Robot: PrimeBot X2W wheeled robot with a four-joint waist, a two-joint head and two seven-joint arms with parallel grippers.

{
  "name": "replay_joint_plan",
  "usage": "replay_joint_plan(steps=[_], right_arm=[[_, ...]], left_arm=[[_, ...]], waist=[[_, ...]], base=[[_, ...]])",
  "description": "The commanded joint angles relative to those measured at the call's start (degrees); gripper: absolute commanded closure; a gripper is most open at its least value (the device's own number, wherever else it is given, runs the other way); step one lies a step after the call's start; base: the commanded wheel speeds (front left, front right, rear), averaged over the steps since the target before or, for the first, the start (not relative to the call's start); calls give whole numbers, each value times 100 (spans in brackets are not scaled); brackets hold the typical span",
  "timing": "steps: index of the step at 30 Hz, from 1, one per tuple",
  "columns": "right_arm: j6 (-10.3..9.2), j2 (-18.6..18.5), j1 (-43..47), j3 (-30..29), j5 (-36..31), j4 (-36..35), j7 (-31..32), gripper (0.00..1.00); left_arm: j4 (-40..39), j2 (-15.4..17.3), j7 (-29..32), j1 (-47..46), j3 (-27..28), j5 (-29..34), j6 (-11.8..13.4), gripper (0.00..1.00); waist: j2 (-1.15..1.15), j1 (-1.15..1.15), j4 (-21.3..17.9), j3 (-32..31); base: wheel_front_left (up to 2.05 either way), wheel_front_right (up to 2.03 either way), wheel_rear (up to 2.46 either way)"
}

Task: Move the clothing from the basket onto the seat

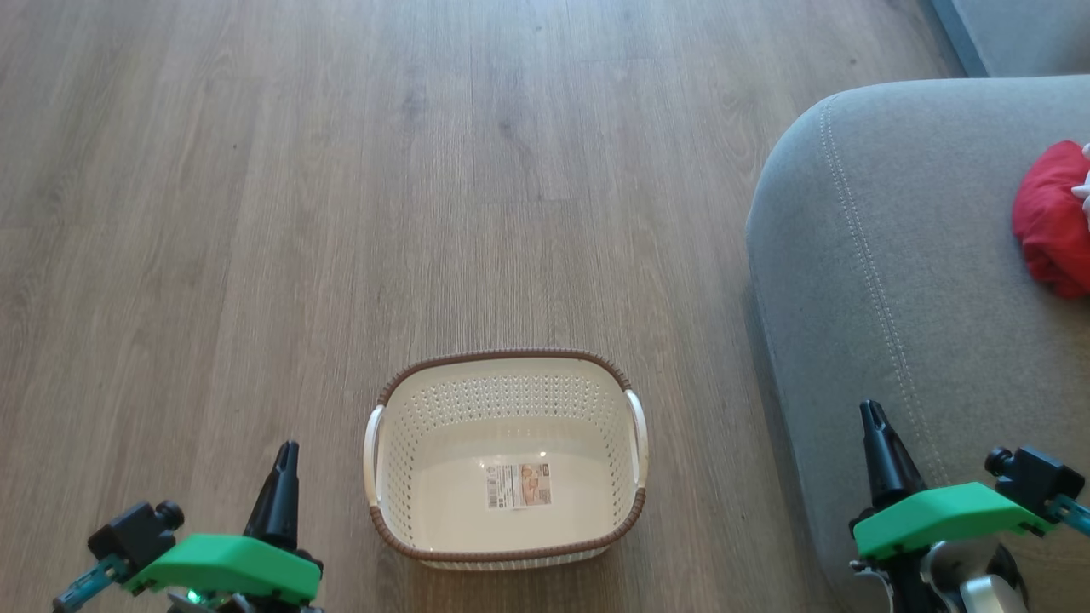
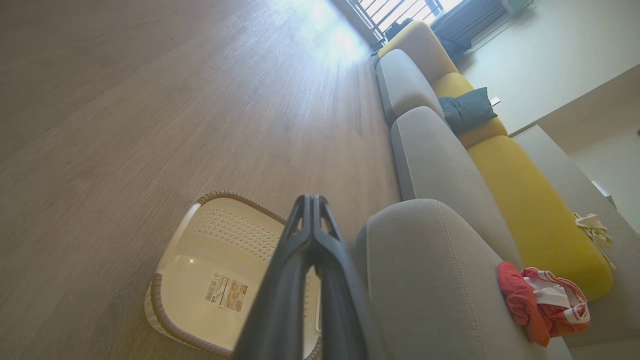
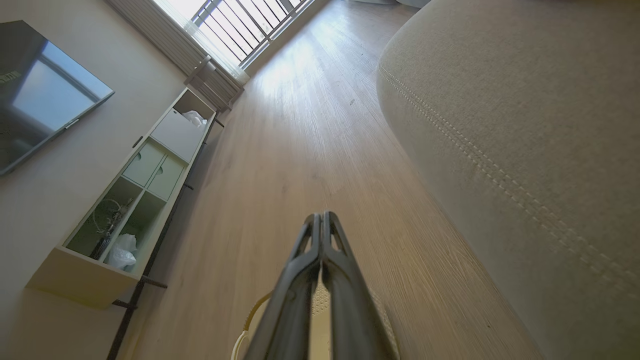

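- Overhead, left jaws and right jaws are each pressed together; basket [image 1: 507, 396] sits between them, seat [image 1: 894, 255] beyond the right ones, clothing [image 1: 1052, 221] on it.
- Left wrist: jaws together, basket [image 2: 235, 227] lower left, clothing [image 2: 540, 300] on seat [image 2: 430, 260] to the right.
- Right wrist: jaws together, seat [image 3: 525, 125] right, basket [image 3: 318, 325] behind.

- The clothing [image 1: 1052, 221] runs off the right edge of the head view, so I cannot tell where the red garment ends, and the white one is a mere sliver.
- The seat [image 1: 894, 255] is cut by that view's right and bottom edges.
- In the left wrist view, my left tool [image 2: 311, 200] covers the right side of the basket [image 2: 200, 265].
- In the right wrist view, my right tool [image 3: 320, 215] hides most of the basket.
- The label [image 1: 519, 485] has print too small to read.
- The things in the shelf unit [image 3: 120, 250] are too small and dim to name.
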Motion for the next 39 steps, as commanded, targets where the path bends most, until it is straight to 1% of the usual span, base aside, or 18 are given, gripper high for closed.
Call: replay_joint_plan(steps=[1, 39], right_arm=[[-1, -52, -321, 6, 187, -234, 31, 100], [-2, -50, -442, -210, 2850, -351, 668, 100]], left_arm=[[-176, 26, 35, -337, 139, -159, -58, 100], [-162, 34, 677, -608, 418, -2469, -138, 100]], waist=[[0, 0, 1, -4], [0, 0, 35, -104]], base=[[0, 0, 0], [0, 0, 0]])
